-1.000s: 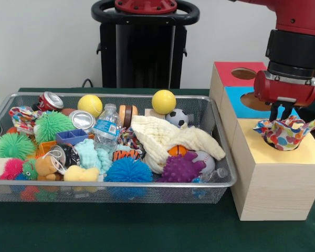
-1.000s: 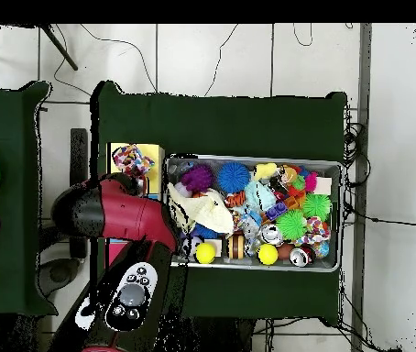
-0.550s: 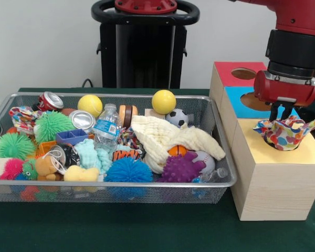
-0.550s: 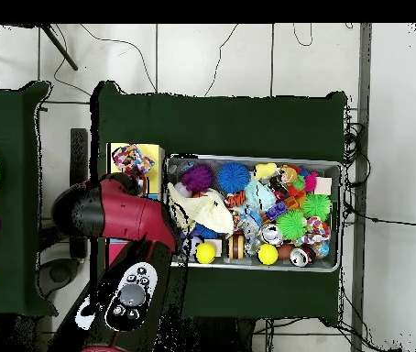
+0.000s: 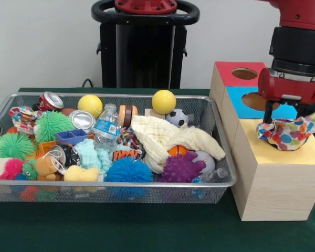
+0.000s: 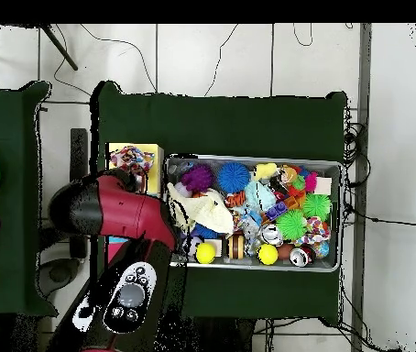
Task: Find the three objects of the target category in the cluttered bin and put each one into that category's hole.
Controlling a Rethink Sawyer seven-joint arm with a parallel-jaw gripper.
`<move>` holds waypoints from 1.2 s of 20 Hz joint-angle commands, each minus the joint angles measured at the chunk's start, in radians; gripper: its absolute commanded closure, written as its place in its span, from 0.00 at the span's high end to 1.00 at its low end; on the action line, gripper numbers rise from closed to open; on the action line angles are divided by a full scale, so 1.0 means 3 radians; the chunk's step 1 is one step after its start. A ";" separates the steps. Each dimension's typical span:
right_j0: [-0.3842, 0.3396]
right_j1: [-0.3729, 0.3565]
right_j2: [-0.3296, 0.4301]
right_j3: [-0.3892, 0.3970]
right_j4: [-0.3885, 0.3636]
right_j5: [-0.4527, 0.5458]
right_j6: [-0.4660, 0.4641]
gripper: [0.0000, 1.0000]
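Hovering tool (image 5: 284, 116) above polka-dot cloth (image 5: 290, 133); labels unreadable.

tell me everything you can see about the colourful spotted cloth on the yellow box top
The spotted cloth looks like soft fabric, white with red, blue, yellow and green dots, crumpled into a ruffled bundle with raised edges. It sits on the yellow box top, over the spot where the hole would be, nearest of the three coloured sections. The tool hangs right above it; whether they touch is unclear. From overhead it shows beside the arm.
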 commanded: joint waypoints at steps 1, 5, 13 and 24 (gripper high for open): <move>-0.0040 0.0086 0.0075 0.0221 -0.0014 0.0581 0.0786 1.00; -0.0043 0.0086 0.0081 0.0223 -0.0012 0.0567 0.0781 1.00; -0.0045 0.0107 0.0074 0.0169 -0.0009 0.0611 0.0781 1.00; -0.0029 0.0104 0.0044 0.0124 -0.0010 0.0734 0.0803 1.00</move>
